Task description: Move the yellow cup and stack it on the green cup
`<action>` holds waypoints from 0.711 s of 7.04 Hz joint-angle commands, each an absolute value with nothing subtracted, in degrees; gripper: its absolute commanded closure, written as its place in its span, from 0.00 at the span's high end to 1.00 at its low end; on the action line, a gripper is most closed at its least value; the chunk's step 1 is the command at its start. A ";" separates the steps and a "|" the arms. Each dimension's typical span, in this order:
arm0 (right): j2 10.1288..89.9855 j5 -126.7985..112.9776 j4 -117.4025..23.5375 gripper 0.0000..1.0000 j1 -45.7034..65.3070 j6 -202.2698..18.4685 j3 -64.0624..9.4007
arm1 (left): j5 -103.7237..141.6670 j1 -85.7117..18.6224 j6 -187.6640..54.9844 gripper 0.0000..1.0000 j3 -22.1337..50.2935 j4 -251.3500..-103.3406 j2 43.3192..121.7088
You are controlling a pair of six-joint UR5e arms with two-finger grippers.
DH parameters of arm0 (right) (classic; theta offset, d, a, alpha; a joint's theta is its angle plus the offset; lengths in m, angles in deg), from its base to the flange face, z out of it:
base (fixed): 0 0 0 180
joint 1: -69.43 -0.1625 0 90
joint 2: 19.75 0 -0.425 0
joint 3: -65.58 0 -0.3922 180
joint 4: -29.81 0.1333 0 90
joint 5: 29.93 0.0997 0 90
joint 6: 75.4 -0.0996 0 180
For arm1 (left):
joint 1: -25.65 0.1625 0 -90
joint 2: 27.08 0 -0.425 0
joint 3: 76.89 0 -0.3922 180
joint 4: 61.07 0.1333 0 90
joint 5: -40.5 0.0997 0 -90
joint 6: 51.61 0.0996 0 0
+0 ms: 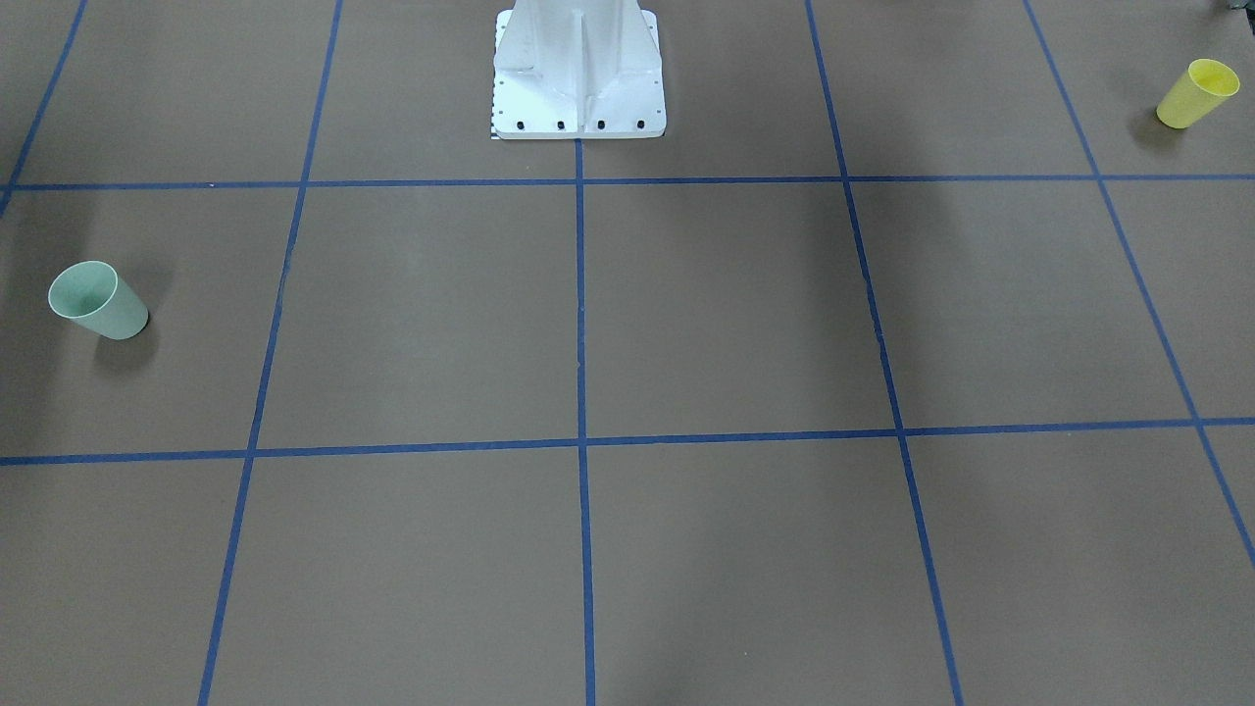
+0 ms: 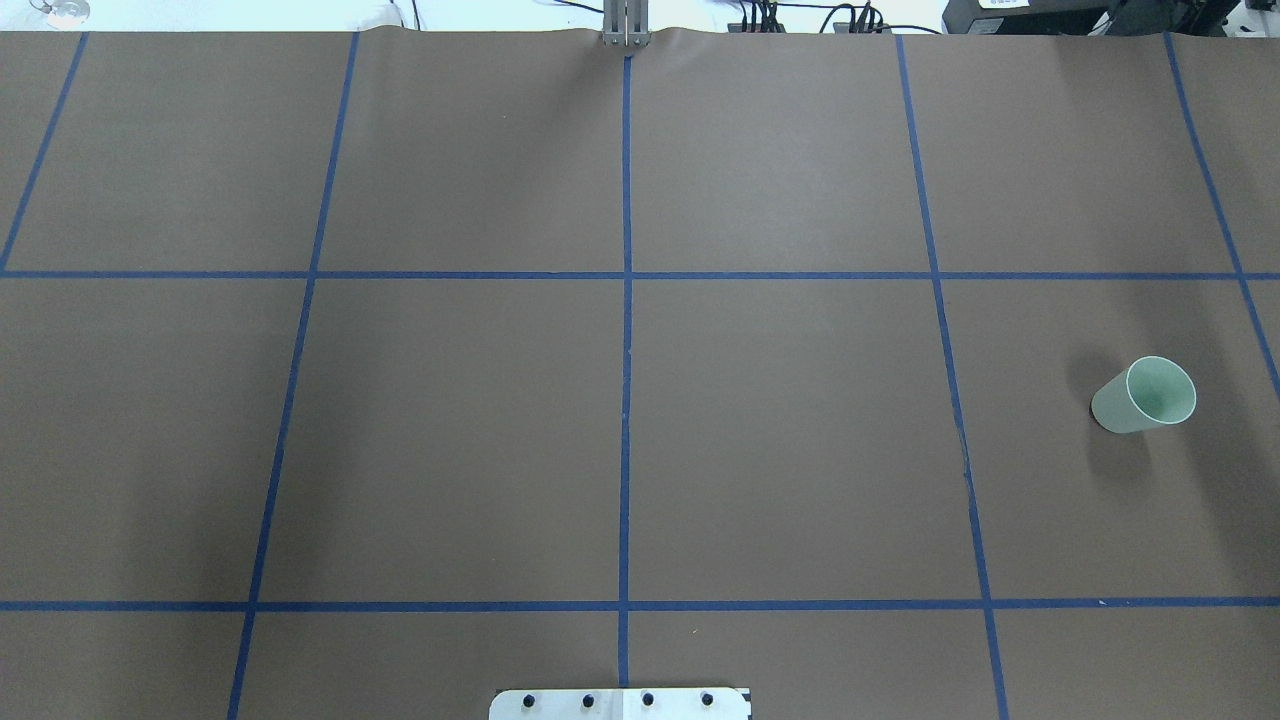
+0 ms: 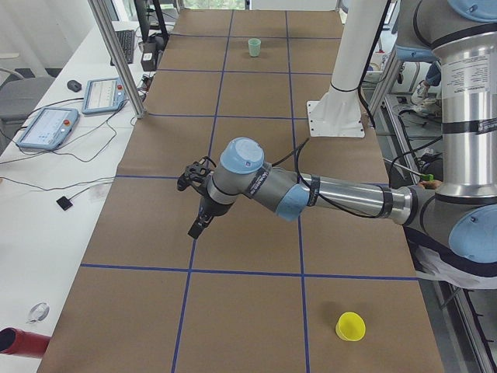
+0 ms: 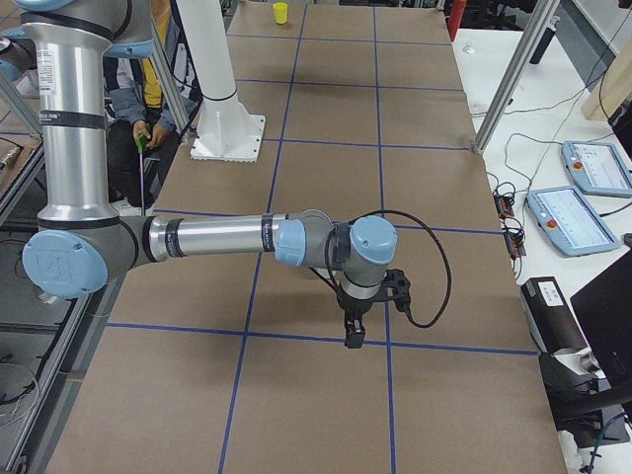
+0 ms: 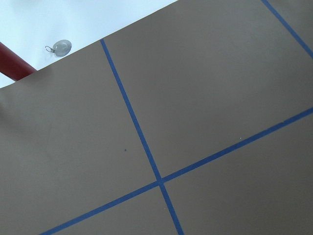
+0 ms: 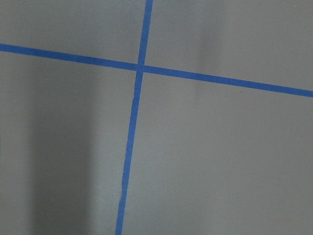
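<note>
In the front-facing view the green cup stood rim up at the far left of the brown table. The yellow cup stood rim up at the far upper right, well apart from it, with the white robot base at the top between them.

Overhead, the green cup sat on the right side, among the blue tape lines.

From the left end, the left arm reached out low and nearly level, its wrist bent down. The left gripper pointed down above a tape line, and I could not tell whether its fingers were apart or together. The yellow cup stood nearer the camera, well apart from it, and the green cup stood at the far end.

From the right end, the right arm stretched out level, with the right gripper pointing down over a tape line, its state impossible to tell. The yellow cup stood at the far end.

Both wrist views showed table and crossing tape
</note>
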State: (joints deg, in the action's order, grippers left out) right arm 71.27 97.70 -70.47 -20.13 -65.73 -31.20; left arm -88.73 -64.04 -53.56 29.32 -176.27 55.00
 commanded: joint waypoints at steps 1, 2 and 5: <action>71.65 97.86 -70.47 1.00 -20.13 -65.73 -31.37 | -87.99 -63.21 -71.82 1.00 29.46 -182.06 54.66; 71.83 97.86 -70.47 1.00 -20.13 -65.73 -31.37 | -84.25 -62.08 -78.00 1.00 29.81 -182.09 54.75; 72.18 97.68 -70.47 1.00 -20.13 -65.64 -31.37 | -64.58 -50.58 -99.43 1.00 32.27 -181.48 54.57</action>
